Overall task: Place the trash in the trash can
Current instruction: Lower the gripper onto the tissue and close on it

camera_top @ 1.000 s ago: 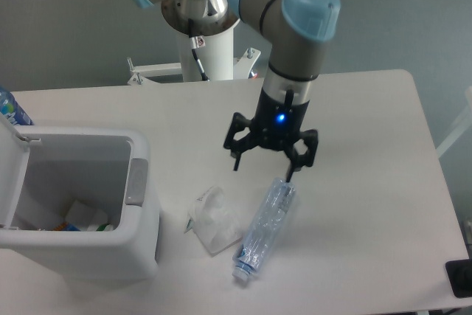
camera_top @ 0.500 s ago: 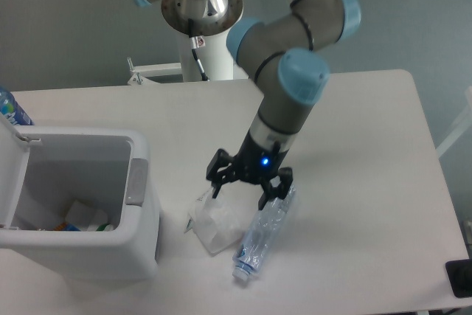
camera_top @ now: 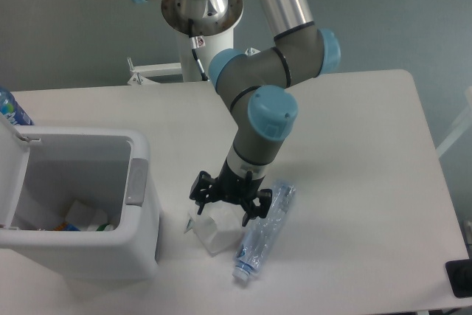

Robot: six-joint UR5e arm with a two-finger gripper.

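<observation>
The crumpled white wrapper (camera_top: 214, 228) lies on the table to the right of the trash can. The crushed clear bottle (camera_top: 264, 229) with a white cap lies just right of it, cap toward the front edge. My gripper (camera_top: 222, 210) is open, low over the wrapper, with one finger on each side of its top; its lower part hides some of the wrapper. The white trash can (camera_top: 140, 204) stands at the left with its lid open, and several bits of rubbish lie inside.
An uncrushed bottle with a blue label (camera_top: 11, 108) stands at the far left behind the bin's lid. A dark object (camera_top: 460, 278) sits at the table's front right corner. The arm's base post (camera_top: 206, 49) stands behind the table.
The gripper has moved left and down, from above the bottle's far end to low over the wrapper. It stays open. Wrapper and bottle have not moved.
</observation>
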